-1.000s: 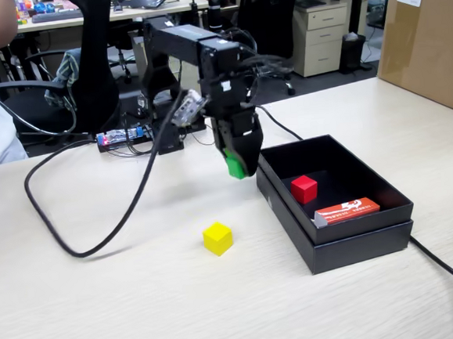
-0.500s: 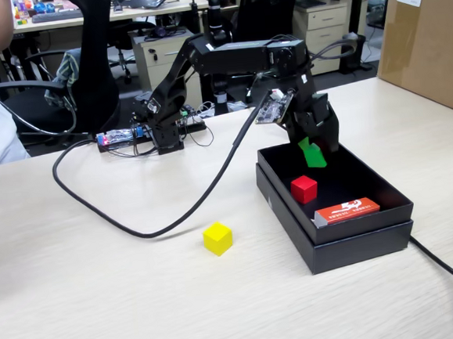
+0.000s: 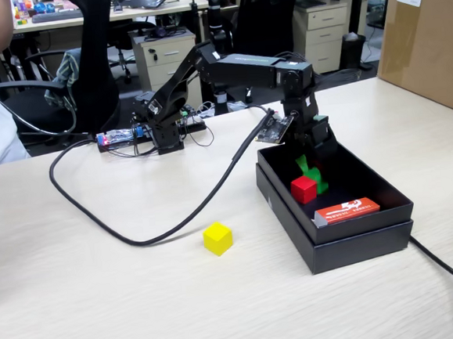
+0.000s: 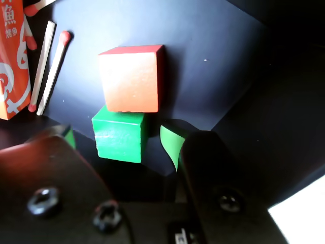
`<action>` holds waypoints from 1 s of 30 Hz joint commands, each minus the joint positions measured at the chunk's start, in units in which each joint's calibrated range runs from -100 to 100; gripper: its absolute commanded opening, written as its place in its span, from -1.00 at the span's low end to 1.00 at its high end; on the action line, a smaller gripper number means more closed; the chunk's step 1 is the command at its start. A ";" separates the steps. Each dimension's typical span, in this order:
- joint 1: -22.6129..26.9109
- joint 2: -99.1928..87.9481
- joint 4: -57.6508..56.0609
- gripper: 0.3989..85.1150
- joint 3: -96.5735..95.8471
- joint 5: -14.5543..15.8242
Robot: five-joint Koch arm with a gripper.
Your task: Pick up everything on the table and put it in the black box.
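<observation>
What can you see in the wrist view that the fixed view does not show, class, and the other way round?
Only the wrist view shows the loose matches on the box floor and the open gap between the green-padded fingers. Only the fixed view shows the yellow cube out on the table and the brown carton. Both show the green cube beside the red cube in the black box, the orange-red packet, and the gripper.

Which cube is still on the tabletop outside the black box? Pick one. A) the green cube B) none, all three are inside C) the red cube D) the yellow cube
D: in the fixed view the yellow cube sits on the bare table apart from the black box, while the red cube and green cube lie inside it.
</observation>
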 commanded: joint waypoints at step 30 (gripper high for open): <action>-20.56 -16.47 -2.62 -0.01 -4.68 -11.18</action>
